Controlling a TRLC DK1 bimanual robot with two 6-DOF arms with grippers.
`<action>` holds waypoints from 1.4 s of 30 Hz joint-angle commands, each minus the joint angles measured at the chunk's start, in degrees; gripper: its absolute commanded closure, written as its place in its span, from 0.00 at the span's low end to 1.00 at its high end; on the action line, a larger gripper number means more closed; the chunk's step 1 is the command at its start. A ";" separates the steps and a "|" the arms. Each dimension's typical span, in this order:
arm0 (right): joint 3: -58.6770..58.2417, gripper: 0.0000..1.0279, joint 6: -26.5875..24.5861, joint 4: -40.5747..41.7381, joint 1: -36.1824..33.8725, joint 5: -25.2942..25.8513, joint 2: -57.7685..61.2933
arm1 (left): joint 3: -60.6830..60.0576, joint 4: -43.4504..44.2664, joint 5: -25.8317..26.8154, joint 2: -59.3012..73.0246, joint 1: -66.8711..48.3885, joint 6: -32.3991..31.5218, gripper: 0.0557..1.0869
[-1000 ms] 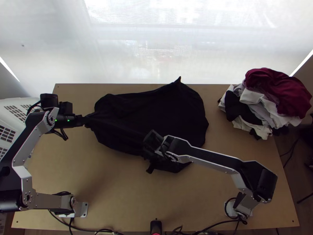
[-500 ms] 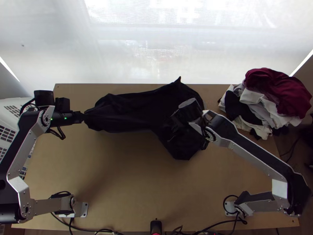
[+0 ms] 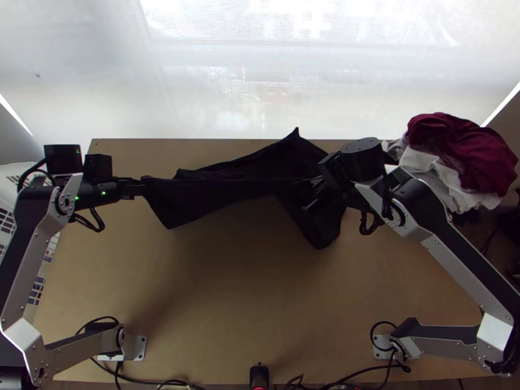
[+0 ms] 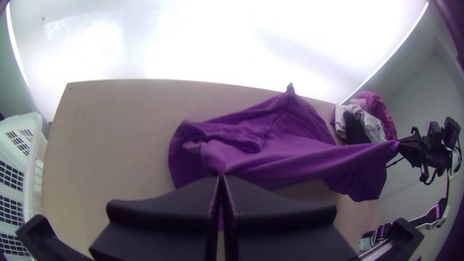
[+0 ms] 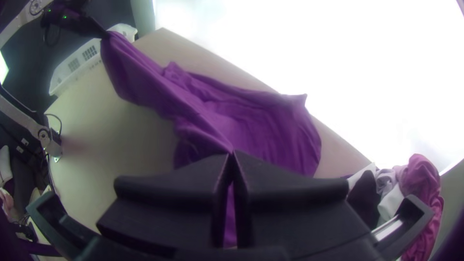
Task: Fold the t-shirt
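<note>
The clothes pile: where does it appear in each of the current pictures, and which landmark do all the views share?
Top view: clothes pile at upper right, by the table's far right corner.
Left wrist view: clothes pile beyond the t-shirt, near the right gripper.
Right wrist view: clothes pile by that same corner.
Shared landmark: the white basket, at the table's opposite end.

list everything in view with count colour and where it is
T-shirt: 1, dark, bunched, raised between grippers, partly on table
Clothes pile: 1, burgundy, white, grey, black, table's far right corner
Table: 1, light wood, centre
Laundry basket: 1, white, beyond left edge
Screen: 1, white, beyond far edge
Cables: several, black, near edge
Left arm, right arm: 2, silver and black, near corners
Left gripper, right gripper: 2, black, closed on t-shirt
</note>
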 commanded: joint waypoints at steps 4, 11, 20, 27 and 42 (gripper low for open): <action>10.05 0.97 -3.60 0.47 -0.79 5.84 -1.48 | 12.99 -3.59 0.04 -4.48 0.03 -0.72 0.97; 16.38 0.97 -7.65 1.09 -0.79 10.94 -4.29 | 23.89 -4.38 -0.13 -7.64 0.12 -1.69 0.97; 19.28 0.97 -16.35 6.63 0.62 17.70 -11.58 | 37.42 -4.47 -0.31 -10.28 2.76 -0.19 0.97; 19.45 0.97 -24.70 14.36 1.06 19.28 -17.82 | 46.91 -3.77 -0.92 -11.78 2.93 2.80 0.97; 24.81 0.97 -26.45 4.08 1.41 23.42 -27.58 | 48.58 -2.89 2.86 -23.99 5.48 5.70 0.97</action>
